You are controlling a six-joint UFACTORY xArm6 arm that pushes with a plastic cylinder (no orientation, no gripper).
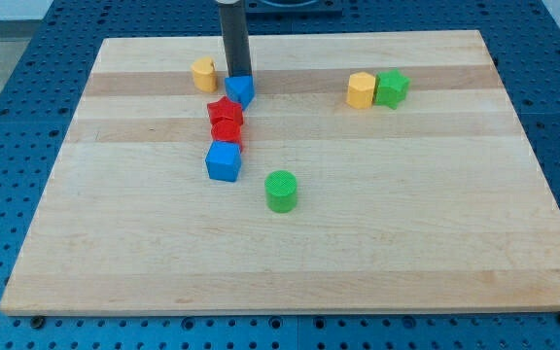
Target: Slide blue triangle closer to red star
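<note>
Board of pale wood fills most of the camera view, resting on a blue perforated table; its bottom edge is nearest. No containers appear; all 8 blocks sit directly on the wood.

Nearest is the green cylinder, alone and a little right of the central cluster. Just beyond it to the view's left stands the blue cube. Touching the cube's upper edge is a red block whose shape is hard to make out, since the red star right behind it merges with it in colour. The blue triangle sits at the star's upper right corner, touching or nearly touching it; the exact gap cannot be told.

My tip comes down at the triangle's far side, and the very end is hidden where it meets the block's top edge. The rod carries no jaws, so there is nothing open or closed and nothing grasped. The rod's upper part is cut off by the view's top.

Left of the rod sits a yellow block, shape unclear. Far to the view's right, a yellow hexagonal block touches a green star-like block.
</note>
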